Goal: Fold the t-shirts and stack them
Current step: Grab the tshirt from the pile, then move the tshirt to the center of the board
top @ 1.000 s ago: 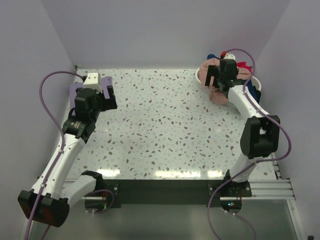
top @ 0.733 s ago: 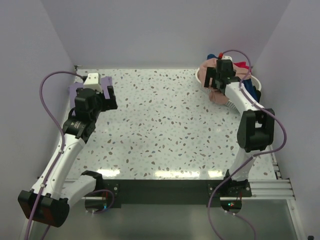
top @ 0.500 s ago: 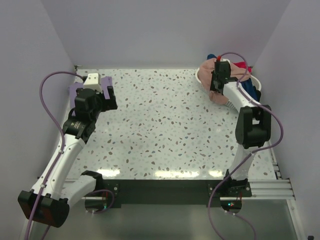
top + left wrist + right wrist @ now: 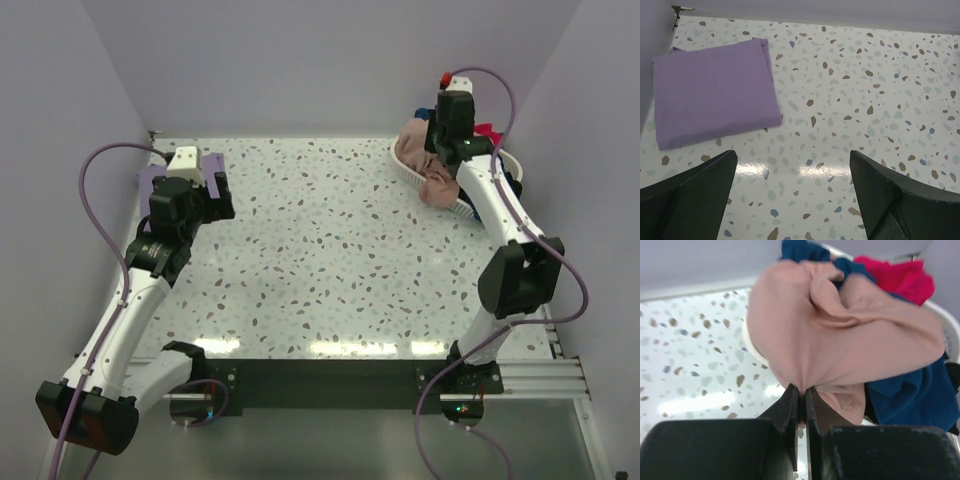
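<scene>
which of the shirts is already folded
The lavender one, a flat neat rectangle on the table; the pink, navy and red ones sit bunched at the basket.

Jaws nearly together at the bottom of the picture, with a fold of the pink shirt pinched right between them. The pink cloth bunches up above the pinch and spreads wide, draping over the rim of the white basket. A navy shirt hangs just beside it on the right and peeks out at the top. A red shirt sits behind. The speckled surface lies off to the left.
</scene>
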Controlling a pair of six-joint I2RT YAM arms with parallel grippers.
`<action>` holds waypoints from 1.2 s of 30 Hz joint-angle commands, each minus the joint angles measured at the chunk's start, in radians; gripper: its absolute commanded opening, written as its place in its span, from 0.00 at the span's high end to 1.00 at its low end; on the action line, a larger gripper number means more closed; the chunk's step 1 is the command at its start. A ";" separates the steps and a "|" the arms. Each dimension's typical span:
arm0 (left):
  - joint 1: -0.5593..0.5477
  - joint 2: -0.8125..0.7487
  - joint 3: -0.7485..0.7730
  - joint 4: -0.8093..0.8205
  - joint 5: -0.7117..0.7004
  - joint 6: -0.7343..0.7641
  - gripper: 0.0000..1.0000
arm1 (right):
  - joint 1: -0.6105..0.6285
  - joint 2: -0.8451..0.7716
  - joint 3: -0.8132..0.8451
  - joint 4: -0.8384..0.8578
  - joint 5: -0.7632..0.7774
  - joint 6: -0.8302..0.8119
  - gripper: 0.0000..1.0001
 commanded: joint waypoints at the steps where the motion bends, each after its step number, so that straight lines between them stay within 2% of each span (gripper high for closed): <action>1: 0.008 -0.010 -0.003 0.023 0.009 0.024 0.00 | 0.039 -0.168 0.107 0.007 0.044 -0.045 1.00; 6: 0.008 -0.024 -0.003 0.013 -0.001 0.019 0.00 | 0.079 -0.268 0.161 0.007 0.009 -0.069 1.00; 11: 0.008 -0.038 0.000 0.013 -0.007 0.022 0.00 | 0.221 -0.354 0.212 0.001 0.030 -0.144 1.00; 13: 0.008 -0.036 0.011 0.003 0.006 0.028 0.00 | 0.315 -0.355 0.251 -0.028 0.076 -0.193 1.00; 26: 0.008 -0.021 0.029 -0.005 -0.012 0.013 0.00 | 0.645 -0.328 0.320 -0.160 0.071 -0.158 1.00; 29: 0.006 -0.012 0.031 -0.008 -0.008 0.002 0.00 | 0.659 -0.366 0.223 -0.151 0.099 -0.105 1.00; 30: 0.006 -0.009 0.031 -0.010 -0.009 -0.005 0.00 | 0.659 -0.415 0.102 -0.117 0.172 -0.094 0.98; 31: 0.002 -0.007 0.034 -0.016 -0.009 -0.010 0.00 | 0.654 -0.441 0.030 -0.094 0.232 -0.083 0.93; 32: -0.006 0.002 0.037 -0.022 -0.024 -0.015 0.00 | 0.651 -0.466 -0.044 -0.071 0.283 -0.074 0.75; 33: -0.018 0.008 0.043 -0.028 -0.035 -0.024 0.00 | 0.619 -0.493 -0.184 -0.033 0.335 -0.048 0.62; 34: -0.052 0.019 0.044 -0.040 -0.050 -0.029 0.00 | 0.587 -0.528 -0.248 -0.023 0.331 -0.025 0.48; 35: -0.073 0.025 0.046 -0.046 -0.081 -0.036 0.00 | 0.543 -0.539 -0.306 -0.023 0.309 0.004 0.30; 36: -0.098 0.031 0.043 -0.053 -0.096 -0.059 0.00 | 0.439 -0.546 -0.406 -0.038 0.235 0.067 0.22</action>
